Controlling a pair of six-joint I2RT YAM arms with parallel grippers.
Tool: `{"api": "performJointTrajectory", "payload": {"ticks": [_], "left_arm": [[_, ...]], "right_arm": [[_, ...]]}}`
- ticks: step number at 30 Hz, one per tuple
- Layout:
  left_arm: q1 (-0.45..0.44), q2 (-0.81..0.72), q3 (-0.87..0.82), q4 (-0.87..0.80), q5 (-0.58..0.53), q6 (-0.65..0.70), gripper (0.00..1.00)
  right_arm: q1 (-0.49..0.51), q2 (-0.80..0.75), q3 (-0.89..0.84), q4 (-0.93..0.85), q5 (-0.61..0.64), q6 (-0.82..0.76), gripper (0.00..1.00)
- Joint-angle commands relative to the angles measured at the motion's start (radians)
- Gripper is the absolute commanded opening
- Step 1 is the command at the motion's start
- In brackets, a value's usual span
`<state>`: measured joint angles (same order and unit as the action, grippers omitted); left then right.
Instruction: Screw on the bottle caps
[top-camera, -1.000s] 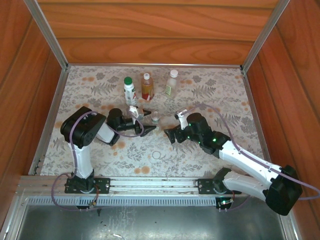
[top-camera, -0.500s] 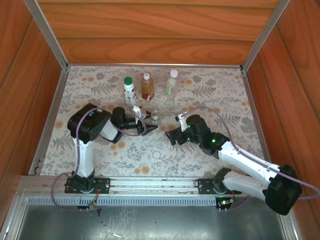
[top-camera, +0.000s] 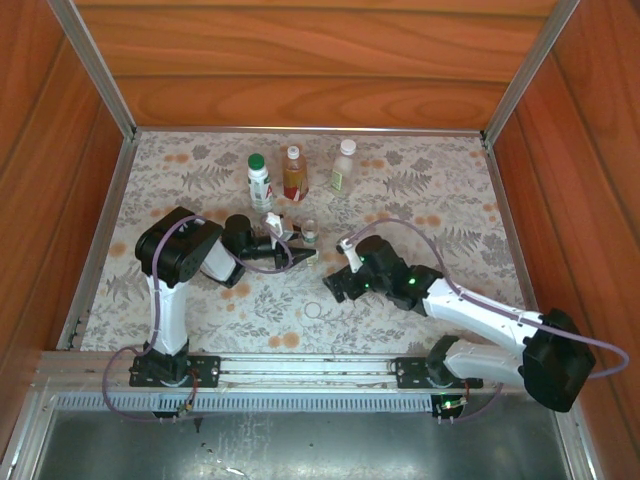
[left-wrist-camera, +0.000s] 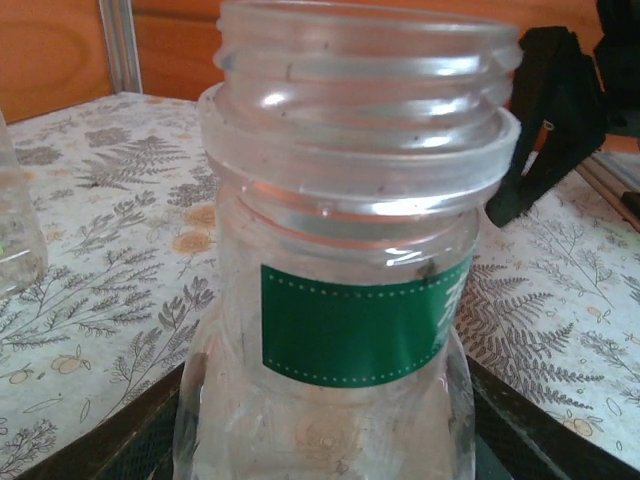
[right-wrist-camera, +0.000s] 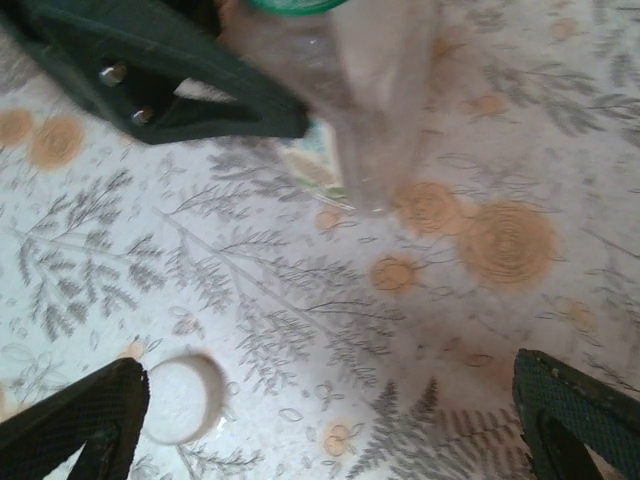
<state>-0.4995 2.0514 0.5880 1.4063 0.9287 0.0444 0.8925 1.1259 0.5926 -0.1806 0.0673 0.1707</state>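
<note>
Left gripper (top-camera: 292, 245) is pinching the open-topped short clear bottle (left-wrist-camera: 340, 250) mid-table — right gripper (top-camera: 335, 283) has its jaws spread wide, with a loose white cap (right-wrist-camera: 182, 400) at its 7 o'clock.

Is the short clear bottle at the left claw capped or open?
Open: the short clear bottle shows bare neck threads and an uncovered mouth.

1 white bottle (top-camera: 259, 184), 1 amber bottle (top-camera: 293, 175), 1 tall clear bottle (top-camera: 342, 168) and 1 short clear bottle (top-camera: 310, 233) make 4 on the tabletop (top-camera: 440, 170). 1 loose cap (top-camera: 314, 311) lies there too.
</note>
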Motion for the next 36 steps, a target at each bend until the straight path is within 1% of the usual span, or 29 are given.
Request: {"api": "performJointTrajectory", "payload": {"ticks": [1,4,8,11,13,20,22,25,30,31,36], "left_arm": [[-0.005,-0.009,-0.025,0.011,-0.005,0.078,0.58],[-0.006,-0.006,-0.024,0.011,-0.005,0.074,0.58],[-0.009,-0.004,-0.017,0.011,-0.012,0.066,0.58],[-0.009,-0.001,-0.017,0.011,-0.012,0.067,0.58],[-0.009,0.003,-0.015,0.012,-0.008,0.071,0.58],[-0.009,0.012,-0.011,0.011,-0.003,0.078,0.58],[-0.009,0.016,-0.01,0.011,-0.004,0.075,0.58],[-0.009,0.014,-0.005,0.012,-0.004,0.064,0.58],[-0.009,0.013,-0.007,0.01,-0.006,0.061,0.58],[-0.009,0.015,-0.006,0.011,-0.007,0.057,0.58],[-0.008,0.024,0.0,0.012,-0.007,0.049,0.58]], "right_arm": [[0.076,0.031,-0.052,0.08,0.001,-0.085,1.0],[0.126,0.1,-0.047,0.101,0.017,-0.116,1.0],[0.178,0.208,-0.002,0.097,0.039,-0.143,0.92],[0.202,0.276,0.015,0.124,0.044,-0.138,0.82],[0.21,0.311,0.028,0.136,0.043,-0.127,0.72],[0.228,0.356,0.046,0.15,0.018,-0.118,0.68],[0.232,0.365,0.049,0.146,0.007,-0.111,0.64],[0.233,0.385,0.058,0.139,-0.015,-0.106,0.63],[0.238,0.402,0.065,0.126,0.002,-0.115,0.57],[0.238,0.403,0.065,0.119,0.011,-0.118,0.53],[0.241,0.405,0.064,0.107,0.007,-0.125,0.5]]}}
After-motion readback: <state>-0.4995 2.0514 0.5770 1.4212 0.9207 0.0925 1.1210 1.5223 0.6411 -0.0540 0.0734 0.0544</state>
